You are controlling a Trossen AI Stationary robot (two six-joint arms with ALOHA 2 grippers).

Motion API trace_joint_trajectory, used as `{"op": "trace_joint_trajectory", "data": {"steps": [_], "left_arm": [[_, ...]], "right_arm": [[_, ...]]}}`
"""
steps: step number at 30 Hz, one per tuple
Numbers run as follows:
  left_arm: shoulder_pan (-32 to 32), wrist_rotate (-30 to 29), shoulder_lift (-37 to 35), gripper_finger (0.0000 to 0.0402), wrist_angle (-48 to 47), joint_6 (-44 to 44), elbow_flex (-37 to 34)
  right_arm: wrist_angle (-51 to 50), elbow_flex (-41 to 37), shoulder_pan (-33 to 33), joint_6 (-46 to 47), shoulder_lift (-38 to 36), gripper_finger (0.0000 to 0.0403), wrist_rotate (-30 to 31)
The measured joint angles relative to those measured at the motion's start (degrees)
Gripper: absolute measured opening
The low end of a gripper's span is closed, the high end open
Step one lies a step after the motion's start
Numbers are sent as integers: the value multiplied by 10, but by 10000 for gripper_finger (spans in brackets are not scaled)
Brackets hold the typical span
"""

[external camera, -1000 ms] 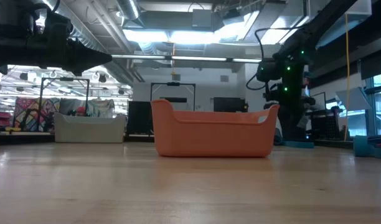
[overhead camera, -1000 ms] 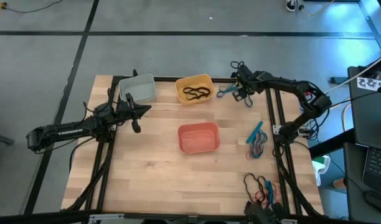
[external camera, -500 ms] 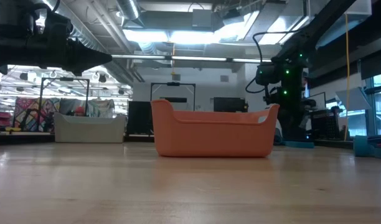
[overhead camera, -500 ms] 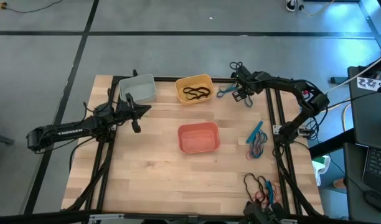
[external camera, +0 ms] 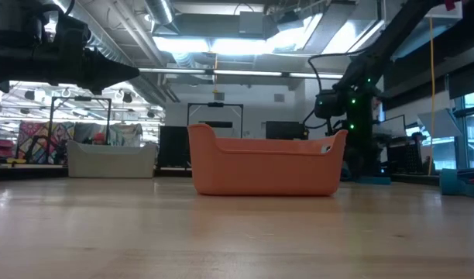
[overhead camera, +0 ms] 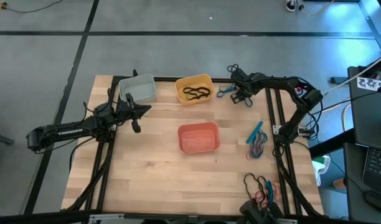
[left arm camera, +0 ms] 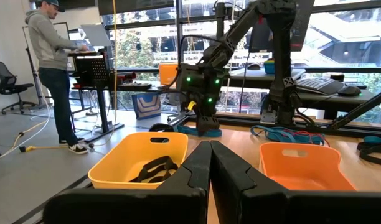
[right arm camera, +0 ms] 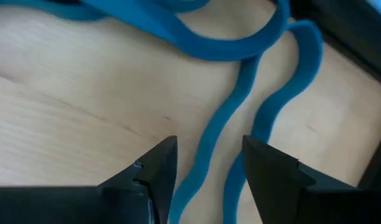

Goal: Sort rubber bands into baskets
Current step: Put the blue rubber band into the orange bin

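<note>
Rubber bands lie in several spots on our pale wood-plank table (overhead camera: pixel 153 174): black loops (overhead camera: pixel 196 93) inside the yellow-orange basket (overhead camera: pixel 194 79) at upper centre of the high view, blue bands (overhead camera: pixel 225 91) just right of that basket beneath our right gripper (overhead camera: pixel 240 96), a blue and red cluster (overhead camera: pixel 258 144) at right of centre, and a dark and red tangle (overhead camera: pixel 259 186) toward the lower right. The salmon-red basket (overhead camera: pixel 198 137) sits at the middle, and we can see no bands in it from above; the pale grey-white basket (overhead camera: pixel 139 88) sits at upper left. All three are smooth plastic tubs with rounded corners.

Our right gripper hangs low over the blue bands, fingers (right arm camera: pixel 147 180) spread apart with two flat, floppy blue strands (right arm camera: pixel 209 149) running between them on the wood; nothing is grasped. Our left gripper (overhead camera: pixel 136 118) rests just below the grey-white basket, clenched tight on nothing.

White lettering on our left arm (overhead camera: pixel 69 130) reads "TROSSEN". Black frame rails (overhead camera: pixel 281 162) border the table's right side beside the bands. In the left wrist view, a person (left arm camera: pixel 53 68) stands at a desk in the room behind, and a black office chair (left arm camera: pixel 7 84) sits at far left.
</note>
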Motion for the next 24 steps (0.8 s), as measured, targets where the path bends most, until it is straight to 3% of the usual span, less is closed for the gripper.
{"op": "trace_joint_trajectory", "data": {"steps": [6, 14, 24], "left_arm": [[0, 0, 0, 5, 0, 0, 0], [0, 0, 0, 5, 0, 0, 0], [0, 0, 0, 5, 0, 1, 0]], "right_arm": [[1, 2, 0, -14, 12, 131, -2], [1, 1, 0, -48, 13, 13, -17], [-11, -1, 30, -51, -54, 7, -16]]}}
